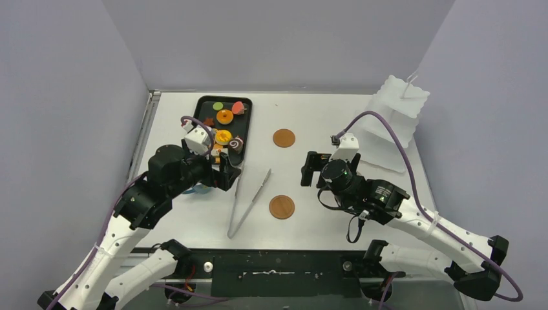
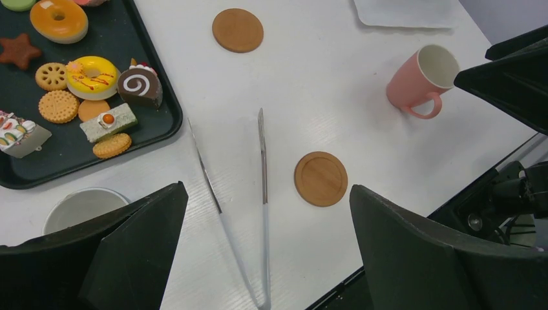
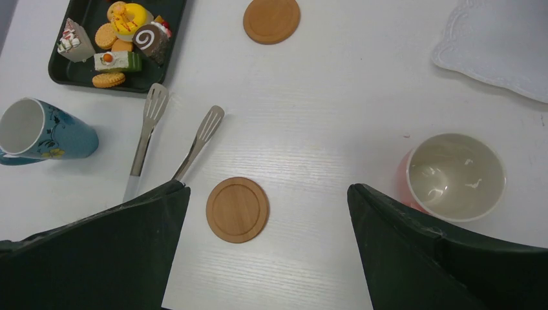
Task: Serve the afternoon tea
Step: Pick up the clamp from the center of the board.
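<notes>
The toy pastries [image 1: 224, 126] lie on the black tray [image 1: 203, 103] at the back left: donuts [image 2: 59, 19], cookies [image 2: 58, 106], a chocolate swirl roll [image 2: 139, 86], cake slices [image 2: 19, 132]. The blue cup [image 3: 42, 132] stands in front of the tray, mostly under my left arm. The pink cup [image 3: 455, 175] stands upright on the right, beside my right fingers. My left gripper [image 1: 227, 172] is open and empty above the tongs [image 2: 262, 194]. My right gripper [image 1: 310, 169] is open and empty above bare table, to the right of the coasters.
The metal tongs [image 1: 249, 201] lie between the arms, their tips toward the tray. One wooden coaster [image 1: 284, 137] lies at mid-table, another [image 1: 282, 206] nearer the front. A white tiered stand [image 1: 394, 116] stands at the back right.
</notes>
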Available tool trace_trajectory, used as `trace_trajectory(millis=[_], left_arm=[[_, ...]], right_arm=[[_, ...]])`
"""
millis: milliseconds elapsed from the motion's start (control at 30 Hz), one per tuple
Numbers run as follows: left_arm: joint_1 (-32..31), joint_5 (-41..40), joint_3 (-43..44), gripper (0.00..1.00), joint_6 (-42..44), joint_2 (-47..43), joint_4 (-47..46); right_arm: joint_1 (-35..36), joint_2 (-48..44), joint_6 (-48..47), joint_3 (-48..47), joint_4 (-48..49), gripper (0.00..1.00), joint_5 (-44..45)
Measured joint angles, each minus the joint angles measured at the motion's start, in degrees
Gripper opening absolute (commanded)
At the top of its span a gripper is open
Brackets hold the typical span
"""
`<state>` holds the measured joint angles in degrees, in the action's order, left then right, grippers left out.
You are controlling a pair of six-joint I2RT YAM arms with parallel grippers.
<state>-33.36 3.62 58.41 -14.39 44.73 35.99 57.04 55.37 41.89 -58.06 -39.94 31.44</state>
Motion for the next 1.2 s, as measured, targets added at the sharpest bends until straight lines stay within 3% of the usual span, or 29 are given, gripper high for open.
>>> trace_trajectory(millis=[933,1200], left_arm=[[0.0,-4.02,-0.96,0.97,2.64,-1.88,1.68],[-0.02,-7.28,-2.64,0.97,4.0,-3.76,1.99]], right_arm=[[0.0,4.83,2.62,-1.11,-2.21,1.0,0.0],[2.01,12.68,7.72,-3.48,-1.64,0.98,-1.79]])
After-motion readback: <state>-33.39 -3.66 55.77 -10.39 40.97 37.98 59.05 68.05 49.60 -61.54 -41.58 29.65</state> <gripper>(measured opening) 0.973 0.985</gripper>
